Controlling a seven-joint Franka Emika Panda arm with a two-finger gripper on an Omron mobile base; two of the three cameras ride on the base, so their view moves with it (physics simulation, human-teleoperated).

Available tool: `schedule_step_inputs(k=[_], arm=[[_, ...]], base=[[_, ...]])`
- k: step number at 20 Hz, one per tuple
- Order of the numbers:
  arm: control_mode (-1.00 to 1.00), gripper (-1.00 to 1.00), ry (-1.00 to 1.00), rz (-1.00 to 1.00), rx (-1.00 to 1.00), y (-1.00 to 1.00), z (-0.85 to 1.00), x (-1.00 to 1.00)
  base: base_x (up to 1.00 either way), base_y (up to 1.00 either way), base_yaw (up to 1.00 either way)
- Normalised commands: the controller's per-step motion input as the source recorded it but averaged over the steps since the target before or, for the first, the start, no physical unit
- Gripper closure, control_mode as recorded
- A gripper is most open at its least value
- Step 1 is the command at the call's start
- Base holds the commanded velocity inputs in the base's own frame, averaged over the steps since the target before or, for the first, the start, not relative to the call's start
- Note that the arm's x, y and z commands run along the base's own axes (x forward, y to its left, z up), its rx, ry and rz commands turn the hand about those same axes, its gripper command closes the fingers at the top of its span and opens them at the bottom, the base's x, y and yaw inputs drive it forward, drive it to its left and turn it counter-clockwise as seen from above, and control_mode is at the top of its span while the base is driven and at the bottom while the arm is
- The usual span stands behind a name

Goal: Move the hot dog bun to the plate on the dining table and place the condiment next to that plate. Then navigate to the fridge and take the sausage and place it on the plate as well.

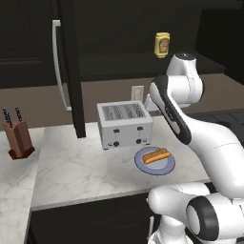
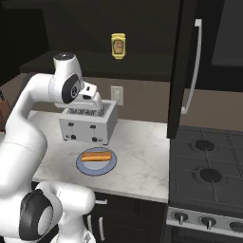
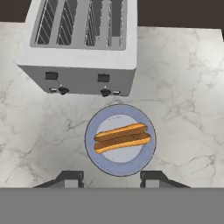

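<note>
The hot dog bun (image 3: 122, 138), a tan-orange split roll, lies on a plain blue-grey plate (image 3: 94, 153) on the marble counter, just in front of the toaster. It also shows as the bun (image 1: 156, 155) and the bun (image 2: 96, 156). My gripper (image 3: 111, 179) hovers above it, pointing down, open, with nothing between its fingertips (image 3: 70, 178); the gripper (image 2: 95, 111) hangs in front of the toaster. The yellow condiment (image 1: 162, 45) bottle stands high on a dark shelf behind the counter, seen too as the condiment (image 2: 118, 46). The patterned plate, dining table, fridge and sausage are out of view.
A silver four-slot toaster (image 1: 125, 125) stands behind the blue-grey plate (image 1: 143, 164). A tall dark panel with a long silver handle (image 1: 59, 66) rises left of it. A knife block (image 1: 18, 136) sits at the far left. A black stove (image 2: 209, 166) borders the counter's right end.
</note>
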Motion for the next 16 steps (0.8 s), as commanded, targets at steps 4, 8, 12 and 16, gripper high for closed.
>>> schedule_step_inputs(k=[4, 8, 12, 16], arm=[[-1.00, -1.00, 0.04, -0.04, 0.00, 0.00, -0.10, -0.08], [-1.00, -1.00, 0.14, -0.39, 0.11, -0.05, -0.37, -0.08], [-1.00, -1.00, 0.12, -0.56, 0.17, -0.13, -0.54, -0.03], [-1.00, -1.00, 0.01, -0.44, 0.16, -0.06, -0.60, -0.01]], base=[[0.00, 0.00, 0.00], [0.00, 0.00, 0.00], [0.00, 0.00, 0.00], [0.00, 0.00, 0.00]])
